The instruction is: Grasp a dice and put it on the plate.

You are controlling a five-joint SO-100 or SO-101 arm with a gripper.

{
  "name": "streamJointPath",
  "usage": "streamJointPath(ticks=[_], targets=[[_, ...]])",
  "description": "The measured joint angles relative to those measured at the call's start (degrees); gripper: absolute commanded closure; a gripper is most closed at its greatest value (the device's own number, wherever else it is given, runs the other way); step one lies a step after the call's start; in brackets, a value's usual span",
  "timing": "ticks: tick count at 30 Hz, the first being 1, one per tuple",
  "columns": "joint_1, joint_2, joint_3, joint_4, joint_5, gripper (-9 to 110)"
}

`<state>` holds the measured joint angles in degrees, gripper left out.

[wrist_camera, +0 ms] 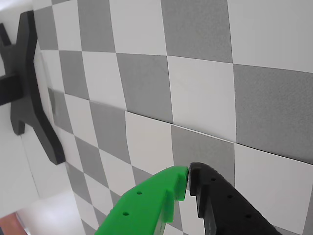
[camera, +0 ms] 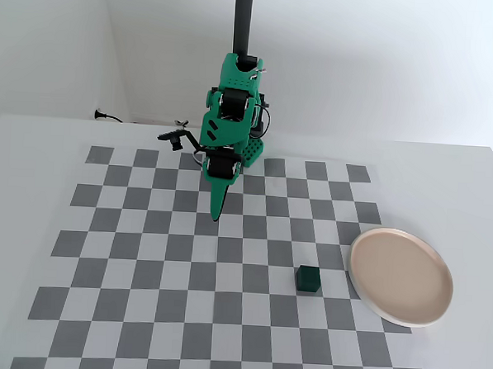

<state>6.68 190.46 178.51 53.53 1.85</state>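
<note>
In the fixed view the dice (camera: pixel 308 278), a small dark green cube, sits on the checkerboard just left of the plate (camera: pixel 400 276), which is round, beige-pink with a paler rim. My gripper (camera: pixel 215 214) points down at the board well to the upper left of the dice, about three to four squares away. In the wrist view the green and black fingertips meet, so the gripper (wrist_camera: pixel 189 176) is shut with nothing in it. Neither dice nor plate shows in the wrist view.
The green arm (camera: pixel 230 126) stands at the board's far edge before a black pole (camera: pixel 243 19). A black cross-shaped stand base (wrist_camera: pixel 32 88) lies at the wrist view's left. The checkerboard mat (camera: pixel 144 253) covers most of the white table.
</note>
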Motion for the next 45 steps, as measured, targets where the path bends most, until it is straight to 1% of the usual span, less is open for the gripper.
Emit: streamJointPath(ticks=[16, 18, 19, 27, 30, 35, 38, 42, 45], targets=[[-0.70, 0.00, 0.00, 0.00, -0.53, 106], [-0.70, 0.00, 0.00, 0.00, -0.53, 103], [-0.70, 0.00, 0.00, 0.00, -0.53, 106], [-0.70, 0.00, 0.00, 0.00, 1.41, 106], [-1.58, 0.00, 0.00, 0.00, 0.70, 106], [-3.25, 0.00, 0.00, 0.00, -4.39, 106], [-1.23, 0.00, 0.00, -0.88, -10.28, 106], [2.37, 0.00, 0.00, -2.11, -15.29, 106], [2.99, 0.00, 0.00, -2.20, -19.69, 106]])
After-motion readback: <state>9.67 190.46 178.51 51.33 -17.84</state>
